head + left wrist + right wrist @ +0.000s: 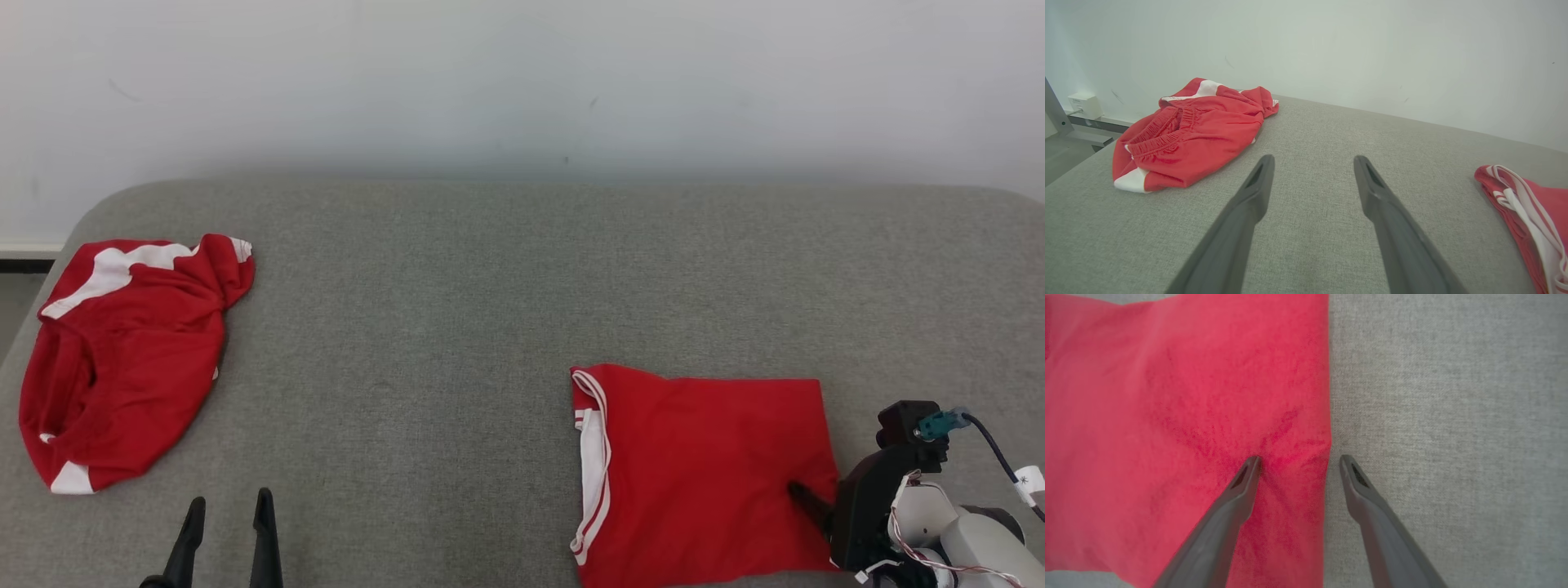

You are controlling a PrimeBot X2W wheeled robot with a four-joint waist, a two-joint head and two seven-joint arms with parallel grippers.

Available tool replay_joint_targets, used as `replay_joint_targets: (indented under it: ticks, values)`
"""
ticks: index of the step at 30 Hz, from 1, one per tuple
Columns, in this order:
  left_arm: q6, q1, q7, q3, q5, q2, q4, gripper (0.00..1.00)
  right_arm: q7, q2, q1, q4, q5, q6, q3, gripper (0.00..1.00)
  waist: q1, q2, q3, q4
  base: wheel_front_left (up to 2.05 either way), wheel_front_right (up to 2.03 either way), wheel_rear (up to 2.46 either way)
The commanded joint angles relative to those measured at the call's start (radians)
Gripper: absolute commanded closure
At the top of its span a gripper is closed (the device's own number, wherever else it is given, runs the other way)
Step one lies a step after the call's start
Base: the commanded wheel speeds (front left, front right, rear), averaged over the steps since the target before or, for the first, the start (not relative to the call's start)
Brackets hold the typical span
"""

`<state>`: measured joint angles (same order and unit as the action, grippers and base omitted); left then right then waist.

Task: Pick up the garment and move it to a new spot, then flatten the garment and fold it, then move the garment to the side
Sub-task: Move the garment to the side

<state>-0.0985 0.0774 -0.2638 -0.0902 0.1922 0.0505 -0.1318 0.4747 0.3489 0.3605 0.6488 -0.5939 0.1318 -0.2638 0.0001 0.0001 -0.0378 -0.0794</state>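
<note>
Folded red garment (702,474) lies flat on the grey surface (457,286), right of centre; right gripper (1298,461) jaws apart, straddling its right edge; left gripper (1312,161) jaws apart over bare surface. Judgement: pinch low, catching every layer; drag sideways gently so the fold holds.

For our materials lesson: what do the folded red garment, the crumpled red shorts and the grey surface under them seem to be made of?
Folded red garment: soft matte knit, probably jersey; it dimples and creases near its edge.
Crumpled red shorts: similar matte fabric with white panels and a gathered elastic waistband.
Grey surface: likely woven upholstery cloth, matte; fine flecked weave shows.
</note>
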Motion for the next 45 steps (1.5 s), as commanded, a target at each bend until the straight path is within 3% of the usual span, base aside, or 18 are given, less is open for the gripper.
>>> replay_joint_targets:
  ticks: [1, 6, 7, 8, 9, 18, 30, 35, 45]
  values:
    - [-0.006, -0.018, 0.0, 0.002, -0.004, 0.0, -0.001, 0.0, 0.007, -0.005, 0.013, 0.016, 0.015, -0.003, 0.007, 0.0, -0.0001, -0.0001, -0.027, -0.03, 0.0, 0.0, 0.0]
    - [-0.002, -0.038, 0.0, 0.015, -0.003, 0.0, -0.003, 0.0, 0.059, -0.018, 0.027, 0.066, 0.046, -0.003, 0.003, 0.0, -0.0001, -0.0001, -0.042, -0.045, 0.0, 0.0, 0.0]
    - [0.001, -0.041, 0.0, 0.019, -0.003, 0.0, -0.002, 0.0, 0.066, -0.016, 0.032, 0.063, 0.052, -0.003, -0.003, 0.48, -0.0001, -0.0001, -0.045, -0.046, 0.0, 0.0, 0.0]
    - [0.002, -0.042, 0.0, 0.021, -0.002, 0.0, -0.001, 0.0, 0.068, -0.01, 0.037, 0.058, 0.058, -0.003, -0.01, 0.8, -0.0001, -0.0001, -0.049, -0.046, 0.0, 0.0, 0.0]
    - [0.004, -0.046, 0.0, 0.024, 0.0, 0.0, 0.001, 0.0, 0.068, -0.003, 0.045, 0.052, 0.068, -0.003, -0.017, 1.0, -0.0001, -0.0001, -0.053, -0.045, 0.0, 0.0, 0.0]
    - [0.01, -0.068, 0.0, 0.052, 0.012, 0.0, 0.028, 0.0, 0.088, 0.092, 0.151, -0.016, 0.116, -0.003, -0.08, 1.0, -0.0001, -0.0001, -0.093, -0.008, 0.0, 0.0, 0.0]
    - [-0.008, -0.126, 0.0, 0.039, -0.022, 0.0, 0.107, 0.0, 0.129, 0.239, 0.355, -0.104, 0.14, -0.003, -0.155, 1.0, -0.0001, -0.0001, -0.227, 0.132, 0.0, 0.0, 0.0]
    - [-0.02, -0.199, 0.0, 0.049, -0.05, 0.018, 0.146, 0.0, 0.107, 0.31, 0.444, -0.096, 0.158, -0.003, -0.122, 1.0, -0.0001, -0.0001, -0.326, 0.207, 0.0, 0.0, 0.0]
    - [-0.03, -0.331, 0.0, 0.112, -0.075, 0.078, 0.213, 0.0, -0.029, 0.317, 0.545, -0.01, 0.229, -0.003, 0.017, 1.0, -0.0001, -0.0001, -0.462, 0.292, 0.0, 0.0, 0.0]
